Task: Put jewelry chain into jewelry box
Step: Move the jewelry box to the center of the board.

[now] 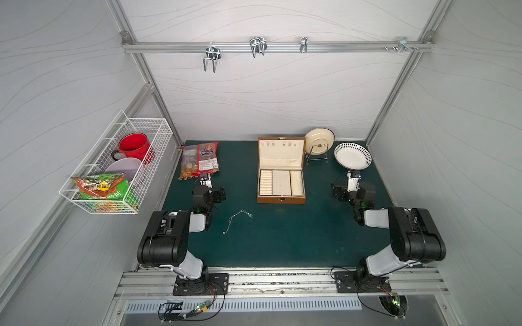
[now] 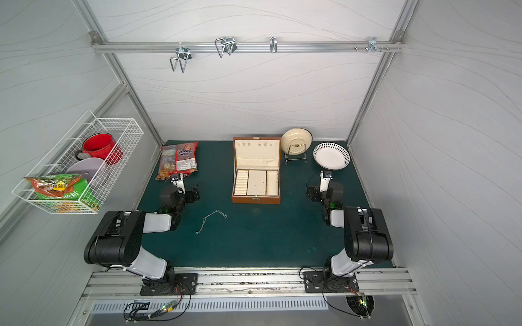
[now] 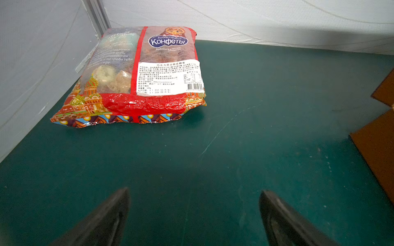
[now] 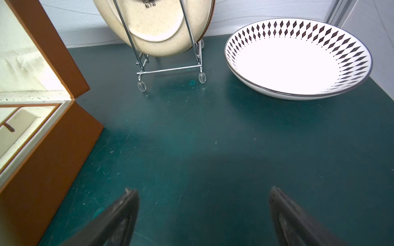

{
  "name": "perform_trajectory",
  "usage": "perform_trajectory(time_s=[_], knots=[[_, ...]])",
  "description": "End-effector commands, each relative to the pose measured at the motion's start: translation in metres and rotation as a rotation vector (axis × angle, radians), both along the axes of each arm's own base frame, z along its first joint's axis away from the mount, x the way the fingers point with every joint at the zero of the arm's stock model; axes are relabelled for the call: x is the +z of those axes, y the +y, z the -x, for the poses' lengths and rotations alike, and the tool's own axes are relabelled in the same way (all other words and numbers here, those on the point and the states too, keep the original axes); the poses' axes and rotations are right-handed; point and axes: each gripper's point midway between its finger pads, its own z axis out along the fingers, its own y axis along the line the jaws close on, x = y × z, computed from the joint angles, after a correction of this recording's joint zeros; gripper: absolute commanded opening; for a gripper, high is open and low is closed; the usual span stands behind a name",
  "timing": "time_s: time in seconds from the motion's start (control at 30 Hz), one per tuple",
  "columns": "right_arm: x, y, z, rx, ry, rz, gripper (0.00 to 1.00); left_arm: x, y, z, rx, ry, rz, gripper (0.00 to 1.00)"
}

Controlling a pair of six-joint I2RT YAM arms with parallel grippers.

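Closest up are the black-and-white left arm point(image 1: 166, 240) and right arm point(image 1: 415, 237), bolted to the aluminium rail at the near edge and folded low over the dark green table mat point(image 1: 282, 248). The left gripper point(image 3: 194, 190) has its fingers spread wide with only mat between them. Same deal for the right gripper point(image 4: 204, 188), wide apart and clamped on nothing.

Next biggest is the white wire basket point(image 1: 149, 125) hanging on the left wall. It holds a red enamel mug point(image 1: 134, 145) at the far end, a grey plate point(image 1: 124, 168) in the middle and a green-and-red snack packet point(image 1: 101, 187) at the near end.

Then there's the brown wood-look hinged jewelry box point(image 1: 281, 200) at the back middle of the mat. Its lid stands open with cream lining and a row of little hooks. The base is split in three: ring rolls on the left, a dotted pad in the middle and a plain cream compartment on the right.

A red candy bag point(image 1: 200, 159) lies flat in the back left corner, just ahead of the left gripper. A white bowl with a black diamond rim point(image 4: 351, 53) sits back right. A cream plate point(image 1: 319, 138) is propped upright in a chrome wire stand point(image 4: 170, 70) between the bowl and the box.

Smallest of all is the thin silver jewelry chain point(image 1: 236, 214), visible in both top views point(image 2: 210, 214). It's loose on the mat in a bent line, in front of the box toward the left arm, well apart from it and not in any compartment yet
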Motion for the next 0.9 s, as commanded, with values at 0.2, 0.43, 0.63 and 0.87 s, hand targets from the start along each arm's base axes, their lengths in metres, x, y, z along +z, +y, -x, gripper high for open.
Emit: perform_trajectory(time_s=[0.2,0.43,0.63,0.87], knots=[[0.003,-0.003,-0.004,-0.013,-0.005,0.000,0.99,0.015,-0.001,-0.009,-0.008,-0.053,-0.011,1.00],[0.002,-0.003,-0.004,-0.012,-0.002,-0.003,0.99,0.016,-0.001,-0.010,-0.009,-0.056,-0.011,1.00],[0.003,-0.004,-0.004,-0.015,-0.005,0.001,0.99,0.015,-0.001,-0.009,-0.010,-0.052,-0.010,1.00],[0.013,-0.024,0.000,-0.181,0.072,0.063,0.99,0.044,0.000,-0.015,-0.003,-0.064,-0.024,1.00]])
